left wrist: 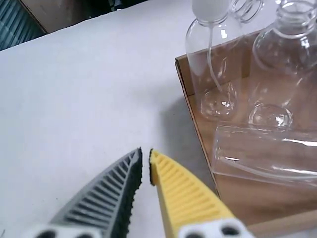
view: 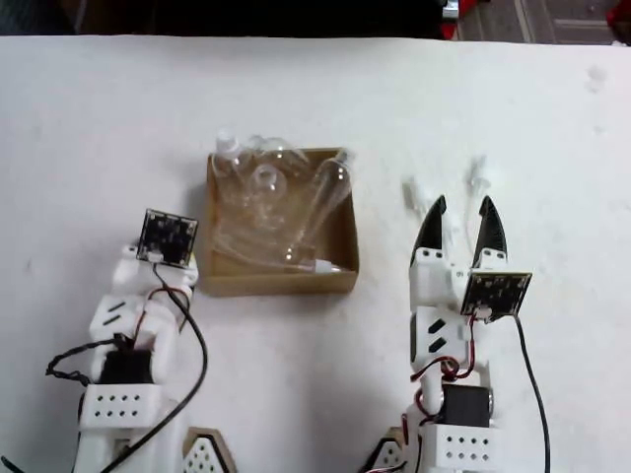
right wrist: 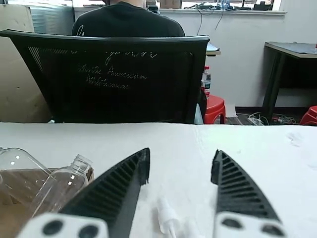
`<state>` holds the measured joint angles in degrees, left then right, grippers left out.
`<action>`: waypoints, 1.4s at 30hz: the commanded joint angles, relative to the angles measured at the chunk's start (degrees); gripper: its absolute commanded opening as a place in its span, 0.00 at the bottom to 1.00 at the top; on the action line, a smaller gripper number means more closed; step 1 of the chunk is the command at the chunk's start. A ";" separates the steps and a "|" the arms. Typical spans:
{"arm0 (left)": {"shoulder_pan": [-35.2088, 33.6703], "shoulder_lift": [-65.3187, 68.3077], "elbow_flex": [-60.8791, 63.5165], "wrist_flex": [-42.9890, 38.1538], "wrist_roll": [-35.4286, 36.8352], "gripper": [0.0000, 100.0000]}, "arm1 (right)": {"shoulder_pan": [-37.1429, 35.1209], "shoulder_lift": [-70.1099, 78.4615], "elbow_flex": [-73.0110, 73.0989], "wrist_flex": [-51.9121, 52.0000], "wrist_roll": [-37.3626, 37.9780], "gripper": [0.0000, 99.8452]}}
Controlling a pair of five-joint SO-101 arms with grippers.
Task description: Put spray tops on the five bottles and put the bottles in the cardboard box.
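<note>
— Two arms at one white table (view: pixel 99 118), with one cardboard box (view: pixel 281 286) between them. What is most likely to go wrong?

— Box first. It is packed with clear bottles (view: pixel 266 187) lying across one another, some with bare necks. Tops would have to be fitted to bottles that are already boxed. If one were pulled out, its neighbours could be dragged along or the light box shifted. This is judged, not observed.

— And the grippers?

— The left gripper (left wrist: pixel 145 154) is held low, just beside the box's outer wall. Its jaws are all but shut, with only a sliver between them, and nothing is held. The right gripper (view: pixel 463 207) is placed well off to the box's other side. Its jaws are spread wide and nothing is gripped. Loose spray tops (view: pixel 479 179) lie on the table at and beyond its tips. A slip is thought probable: the tops are small, white on white, and lying on their sides, so one could be flicked away by a closing pinch.

— Counts, big to small?

— One table, one box, two grippers.
Bottles: four are made out for certain in the box and a fifth is likely, but a firm count is prevented by overlapping clear plastic. One is seen fitted with a white top and dip tube, and a second top shows at the box corner nearest the right arm. At least two necks are open.
Loose spray tops: at least two, possibly three. The cluster is too small to be separated.
</note>
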<state>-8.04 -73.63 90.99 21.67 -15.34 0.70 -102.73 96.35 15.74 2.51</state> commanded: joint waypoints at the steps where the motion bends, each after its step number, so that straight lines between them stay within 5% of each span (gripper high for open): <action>1: -0.66 -0.84 -1.23 -1.49 -0.09 0.03 | -0.40 -0.13 0.53 0.13 0.62 0.19; 13: -0.66 -0.84 -1.23 -1.49 -0.18 0.03 | -3.30 -0.04 -0.53 0.31 3.87 0.19; 22: -0.66 -0.84 -1.32 -1.49 -0.18 0.03 | -11.30 4.97 -17.32 17.01 6.51 0.19; 27: -0.66 -0.84 -1.32 -1.49 -0.18 0.03 | -16.40 27.30 -35.43 21.58 6.51 0.19; 37: -0.75 -0.84 -1.41 -1.14 -0.18 0.03 | -22.90 81.19 -96.35 46.02 0.35 0.19; 42: -0.75 -0.84 -1.32 -1.41 -0.18 0.03 | -25.45 102.11 -117.98 57.01 16.88 0.19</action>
<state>-8.04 -73.63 90.99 21.67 -15.34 -22.95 -11.38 -7.21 67.25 9.71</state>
